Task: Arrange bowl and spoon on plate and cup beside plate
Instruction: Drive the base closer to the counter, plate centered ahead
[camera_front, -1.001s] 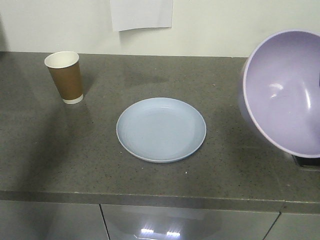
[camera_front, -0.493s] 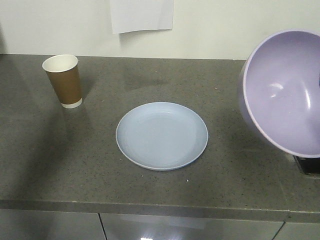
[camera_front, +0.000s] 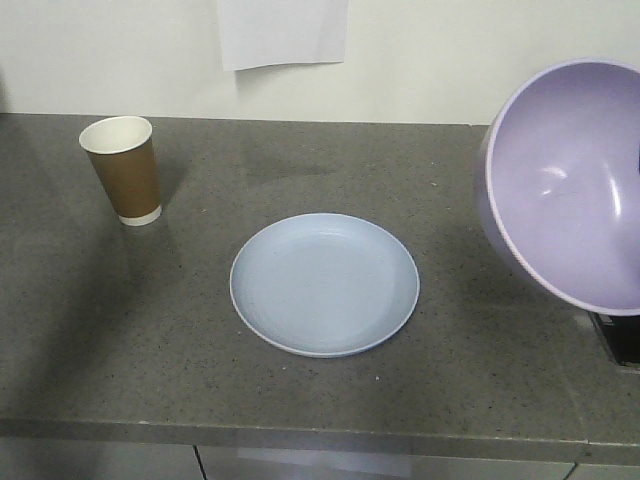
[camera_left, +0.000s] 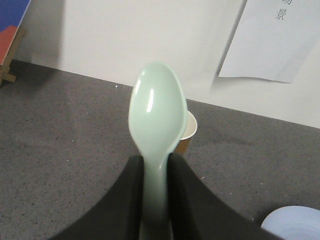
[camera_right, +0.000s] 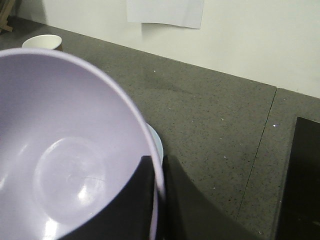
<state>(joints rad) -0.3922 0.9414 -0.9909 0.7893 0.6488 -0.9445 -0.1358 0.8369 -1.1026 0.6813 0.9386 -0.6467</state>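
Above counter (camera_front: 200, 380), far R, R gripper (camera_right: 157, 172) is pinching tilted bowl (camera_front: 570, 190) by rim, apart from plate (camera_front: 325, 285); L gripper (camera_left: 155, 165) is clamping spoon (camera_left: 156, 110) handle. Rim-only hold is probably risking slip/tip while lowering.

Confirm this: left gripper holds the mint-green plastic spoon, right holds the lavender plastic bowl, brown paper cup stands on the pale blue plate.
Wrong: the brown paper cup stands on the grey counter, apart from the round pale blue plate, as the front view shows. The rest holds.
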